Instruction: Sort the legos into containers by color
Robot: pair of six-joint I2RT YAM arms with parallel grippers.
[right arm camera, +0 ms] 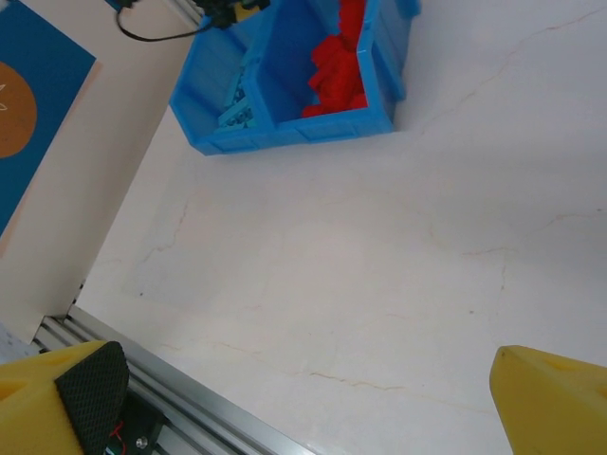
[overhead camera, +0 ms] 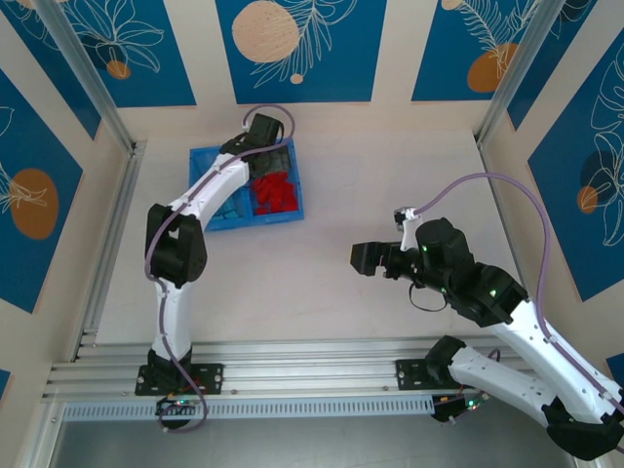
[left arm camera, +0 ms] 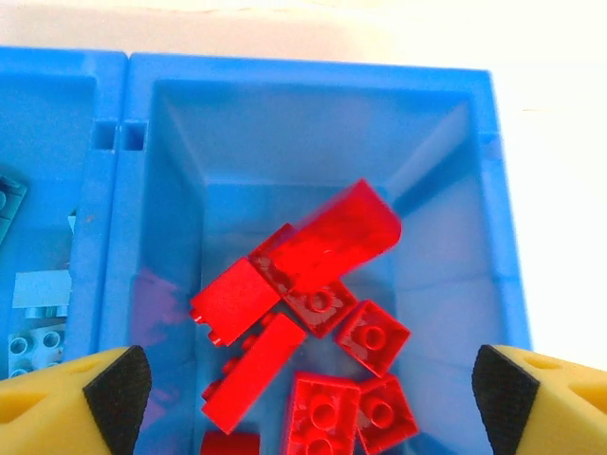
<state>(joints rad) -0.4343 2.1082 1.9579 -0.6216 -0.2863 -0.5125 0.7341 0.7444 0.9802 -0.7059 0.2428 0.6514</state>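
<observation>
Overhead, we log the left gripper (overhead camera: pixel 263 136) over the tray (overhead camera: pixel 244 225), and the right gripper (overhead camera: pixel 366 259) well apart above the table (overhead camera: pixel 322 322).
Left wrist: jaws spread; a blurred red brick (left arm camera: pixel 341 237) sits above the red legos (left arm camera: pixel 351 398), teal legos (left arm camera: pixel 38 327) in the next compartment.
Right wrist: jaws apart, empty.
Drop step, we judge; next, retract.

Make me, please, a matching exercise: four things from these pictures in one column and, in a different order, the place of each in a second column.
Things:
1. red legos
2. light blue legos
3. left gripper
4. right gripper

Places:
A. over the bare table, away from the tray
B. the tray's left compartment in the top view
C. above the red-filled compartment, fingers apart
D. the tray's right compartment in the top view

Pairs: 1-D, 2-B, 3-C, 4-A
</observation>
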